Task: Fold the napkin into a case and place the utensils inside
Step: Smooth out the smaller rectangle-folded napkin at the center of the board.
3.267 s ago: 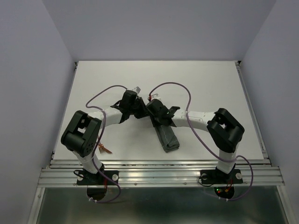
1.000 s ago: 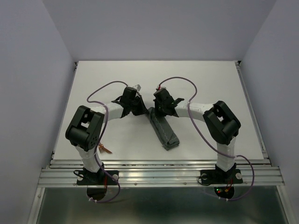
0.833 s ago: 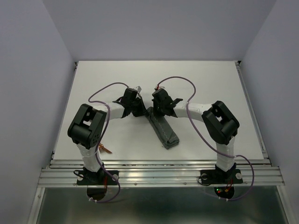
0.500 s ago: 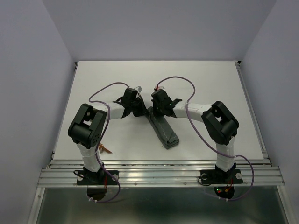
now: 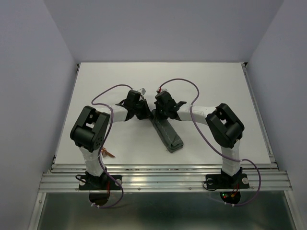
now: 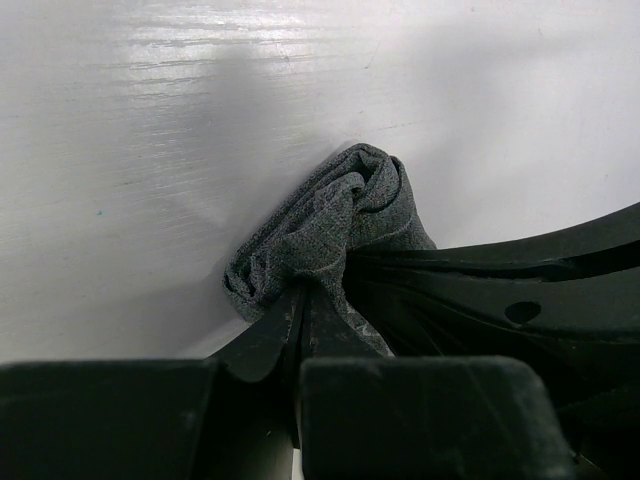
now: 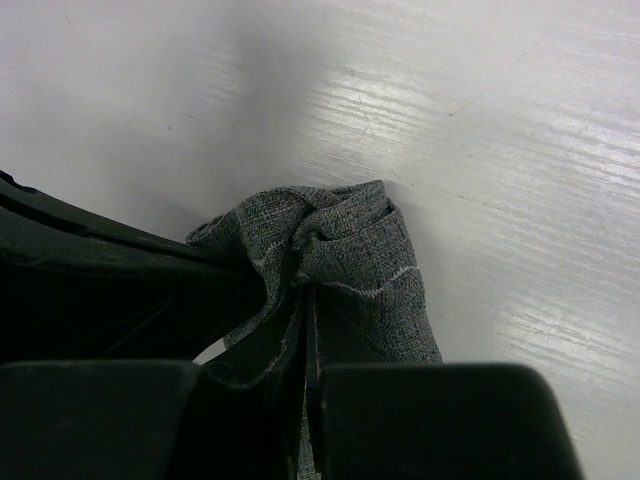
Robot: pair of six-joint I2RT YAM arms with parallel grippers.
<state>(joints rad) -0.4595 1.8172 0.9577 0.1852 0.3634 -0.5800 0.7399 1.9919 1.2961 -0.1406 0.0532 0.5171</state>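
both elbows have swung inward since a few seconds ago, and the two wrists have edged a little toward the far side of the desk (image 5: 206, 81), drawing the cloth's near end slightly away from the front edge. over the last second the right wrist has crept a touch leftward.

the napkin (image 5: 170, 136) lies near the middle of the desk, folded into a narrow grey-green strip that runs on a slant, its far end toward the left and its near end toward the right.

the left gripper (image 5: 145, 113) and right gripper (image 5: 157, 111) meet side by side at the strip's far end. from the left wrist, the left gripper (image 6: 303, 300) has its fingers pressed together on a bunched fold of the napkin (image 6: 330, 215), which rises in a crumpled lump above the white surface. from the right wrist, the right gripper (image 7: 305, 290) likewise pinches a gathered corner of the napkin (image 7: 350, 250), a pale stitched hem showing across the cloth.

the utensils (image 5: 107, 153), copper-brown, lie at the near left edge of the desk beside the left arm's base, well apart from the napkin. purple cables (image 5: 108, 91) loop over each arm.
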